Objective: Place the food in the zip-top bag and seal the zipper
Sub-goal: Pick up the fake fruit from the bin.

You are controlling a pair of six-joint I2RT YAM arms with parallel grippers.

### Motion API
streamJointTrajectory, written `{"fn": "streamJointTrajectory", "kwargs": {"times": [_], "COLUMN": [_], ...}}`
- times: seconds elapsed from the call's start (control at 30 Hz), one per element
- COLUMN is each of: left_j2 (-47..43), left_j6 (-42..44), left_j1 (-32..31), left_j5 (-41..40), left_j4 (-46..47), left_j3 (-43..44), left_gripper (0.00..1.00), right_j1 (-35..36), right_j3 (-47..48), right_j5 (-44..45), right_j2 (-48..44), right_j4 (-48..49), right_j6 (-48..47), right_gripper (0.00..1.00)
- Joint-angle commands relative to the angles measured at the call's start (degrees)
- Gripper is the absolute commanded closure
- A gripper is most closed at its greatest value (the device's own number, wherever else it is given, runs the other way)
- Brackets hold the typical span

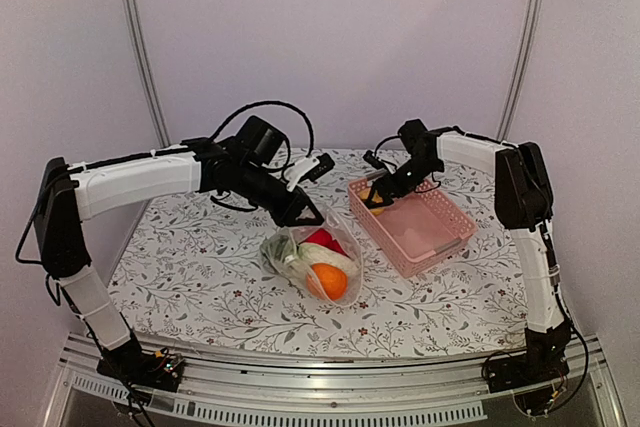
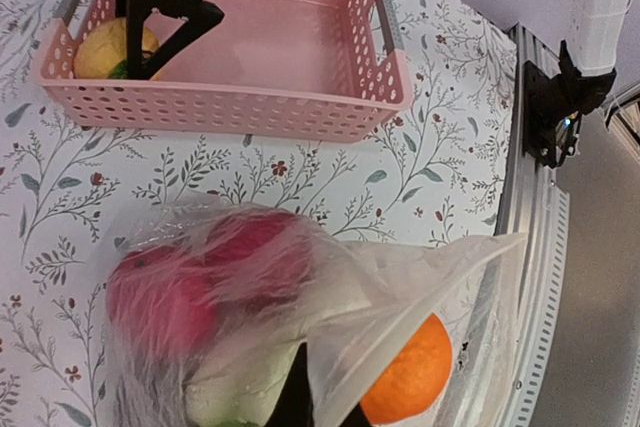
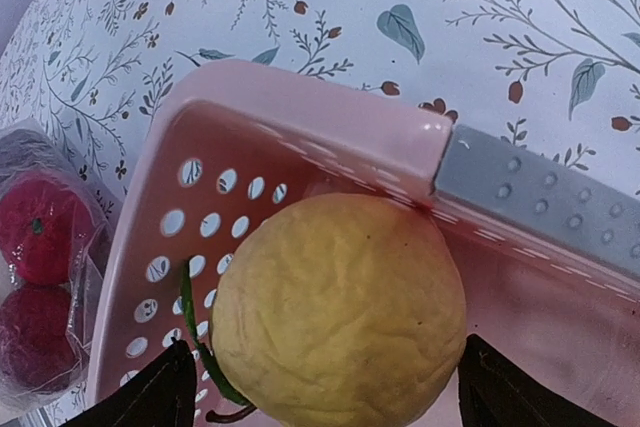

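The clear zip-top bag (image 1: 308, 252) lies mid-table holding red, white, green and orange food. In the left wrist view the bag (image 2: 380, 287) fills the foreground, with red pieces (image 2: 170, 292), a white piece (image 2: 235, 377) and an orange (image 2: 408, 375) inside. My left gripper (image 1: 300, 213) is shut on the bag's upper edge (image 2: 320, 412) and holds it raised. My right gripper (image 1: 380, 194) is inside the pink basket's left corner, its open fingers (image 3: 150, 397) straddling a yellow fruit (image 3: 340, 307) that rests on the basket floor. The zipper strip cannot be made out.
The pink lattice basket (image 1: 435, 237) stands right of the bag, holding nothing but the yellow fruit; it also shows in the left wrist view (image 2: 300, 112) and the right wrist view (image 3: 300, 112). Its grey handle (image 3: 540, 207) is beside the fruit. The table's near metal rail (image 2: 530, 247) runs close to the bag.
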Motion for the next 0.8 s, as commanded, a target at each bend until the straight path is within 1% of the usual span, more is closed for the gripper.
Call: {"fn": "streamJointTrajectory", "kwargs": {"times": [0.0,0.27,0.47,0.63,0.77], "left_j2": [1.3,1.5,1.5,1.3,1.1], "left_j6": [0.6,0.6,0.7,0.7,0.7], "left_j1": [0.2,0.2,0.2,0.2,0.2], "left_j5": [-0.1,-0.2,-0.3,-0.3,-0.8], "left_j4": [-0.4,-0.4,-0.5,-0.5,-0.5], "left_j3": [-0.2,-0.3,-0.3,-0.2,-0.3], "left_gripper": [1.00,1.00,1.00,1.00,1.00], "right_j1": [0.4,0.4,0.3,0.2,0.3], "right_j3": [1.3,3.6,3.2,-1.8,-8.4], "right_j5": [1.7,2.5,3.2,4.2,4.5], "right_j2": [1.9,3.7,3.8,-1.7,-9.3], "right_j4": [-1.0,-0.6,-0.9,0.1,2.0], "right_j6": [1.0,2.2,2.1,1.6,1.4], "right_gripper": [0.12,0.17,0.32,0.40,0.41]}}
